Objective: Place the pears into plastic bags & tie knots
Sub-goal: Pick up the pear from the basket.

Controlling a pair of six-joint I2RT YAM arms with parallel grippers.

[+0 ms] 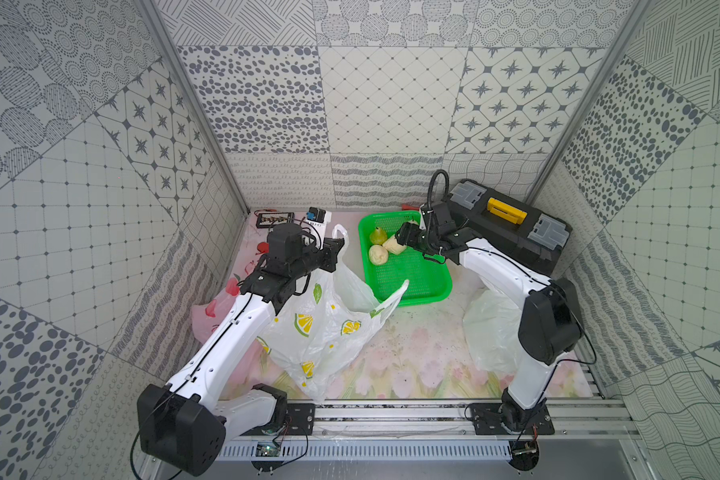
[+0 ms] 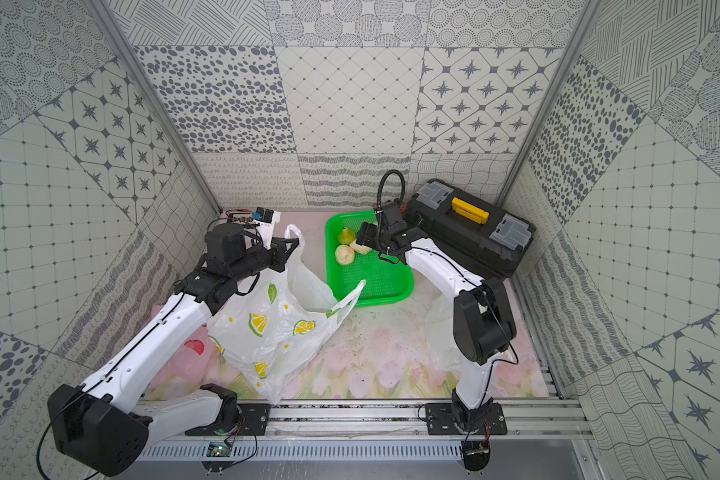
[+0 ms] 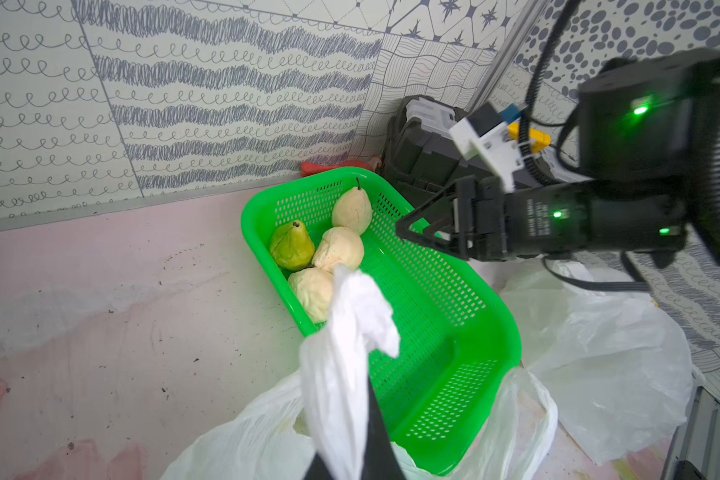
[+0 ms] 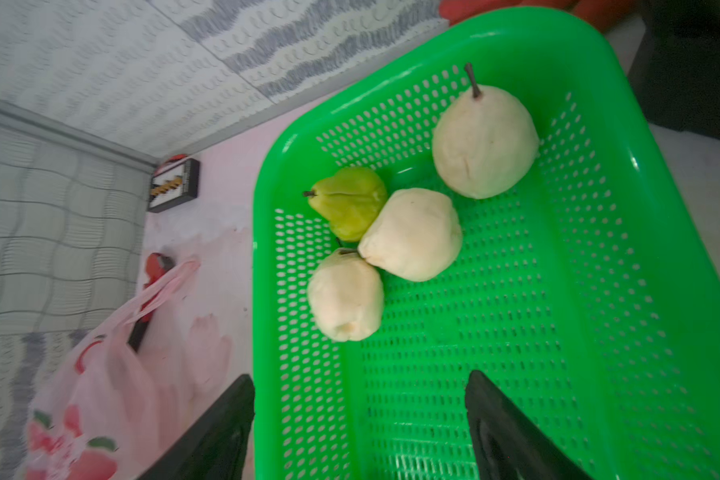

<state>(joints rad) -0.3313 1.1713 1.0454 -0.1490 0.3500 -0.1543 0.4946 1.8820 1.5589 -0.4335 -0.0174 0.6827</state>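
Bag handle (image 3: 344,349) is clamped in the left gripper (image 3: 350,457) and held up in front of the green basket (image 3: 433,332). Four pears (image 3: 338,249) are bunched at its far end: one green, three cream. The right gripper (image 3: 416,230) is seen above the basket rim.

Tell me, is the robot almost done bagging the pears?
Not yet. Done: unclear; a pink bag and a white bag lie aside, contents hidden. In hand: the left gripper pinches the handle of the lemon bag, while the open right gripper hangs empty above the green basket. Left: four pears there, then the knot.
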